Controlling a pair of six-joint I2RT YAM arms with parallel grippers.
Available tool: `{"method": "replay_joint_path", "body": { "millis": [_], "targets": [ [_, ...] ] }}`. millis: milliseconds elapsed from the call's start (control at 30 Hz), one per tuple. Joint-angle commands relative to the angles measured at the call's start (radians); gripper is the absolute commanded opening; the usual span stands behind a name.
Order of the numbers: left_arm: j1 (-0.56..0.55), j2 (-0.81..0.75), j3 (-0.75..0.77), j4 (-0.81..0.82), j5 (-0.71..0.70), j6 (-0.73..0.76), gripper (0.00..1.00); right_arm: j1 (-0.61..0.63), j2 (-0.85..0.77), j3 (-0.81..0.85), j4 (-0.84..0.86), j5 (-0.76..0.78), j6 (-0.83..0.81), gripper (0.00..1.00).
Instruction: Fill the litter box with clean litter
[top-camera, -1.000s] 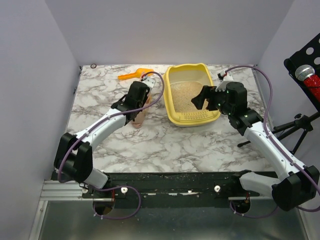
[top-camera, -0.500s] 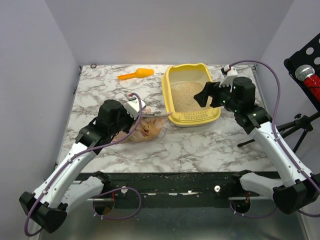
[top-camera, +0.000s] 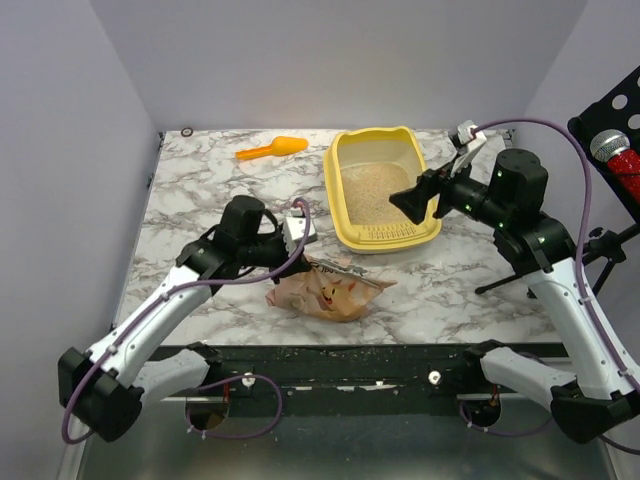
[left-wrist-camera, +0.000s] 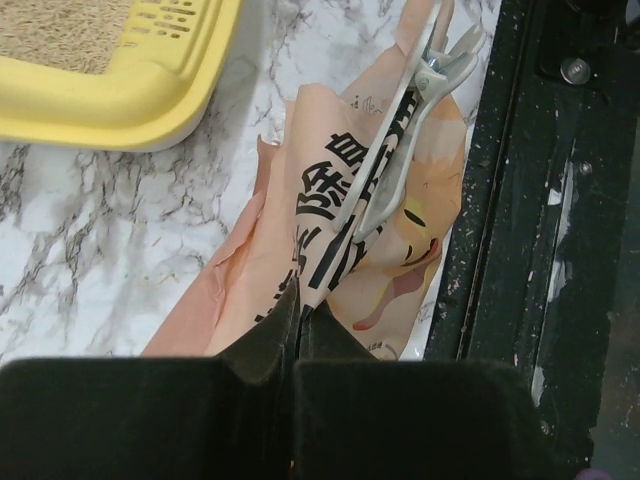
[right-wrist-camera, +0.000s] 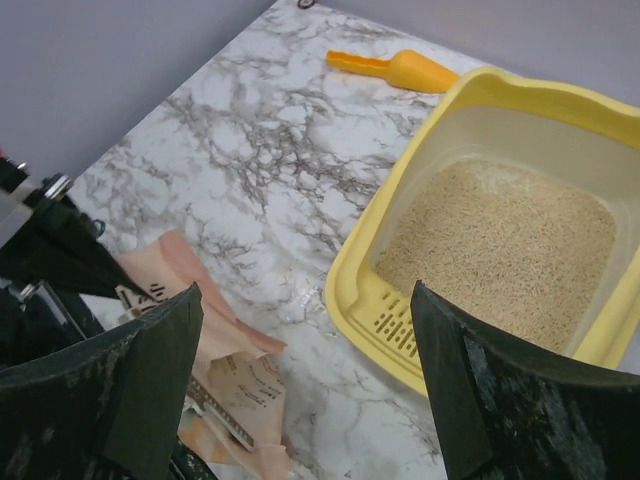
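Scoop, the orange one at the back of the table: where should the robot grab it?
The scoop lies flat on the table with free space all around it. The best spot is probably its thin handle, the end pointing away from the box. Come straight down from above with the jaws across the handle. The fat bowl end looks harder to pinch.

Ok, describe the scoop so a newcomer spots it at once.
Find the large yellow plastic rectangular litter box at the far middle of the marble table. Left of it, near the back wall, lies the small orange plastic scoop, touching nothing. It alone is orange, far smaller than the pinkish-tan printed plastic bag.
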Motion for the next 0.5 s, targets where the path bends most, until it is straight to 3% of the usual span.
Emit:
{"method": "replay_joint_path", "body": {
  "millis": [0, 200, 300, 467],
  "targets": [
    [0.003, 0.141, 0.198, 0.15, 0.231, 0.165, 0.0, 0.008, -0.03, -0.074, 0.015, -0.162, -0.092, 0.91],
    [0.012, 0.368, 0.402, -0.06, 0.225, 0.305, 0.0, 0.019, 0.014, -0.067, -0.011, -0.291, -0.146, 0.89],
    [0.017, 0.383, 0.367, -0.036, 0.203, 0.319, 0.0, 0.043, 0.007, -0.09, -0.019, -0.291, -0.19, 0.88],
    [0.017, 0.373, 0.248, 0.059, 0.119, 0.269, 0.14, 0.086, 0.042, -0.144, 0.041, -0.261, -0.232, 0.89]
  ]
}}
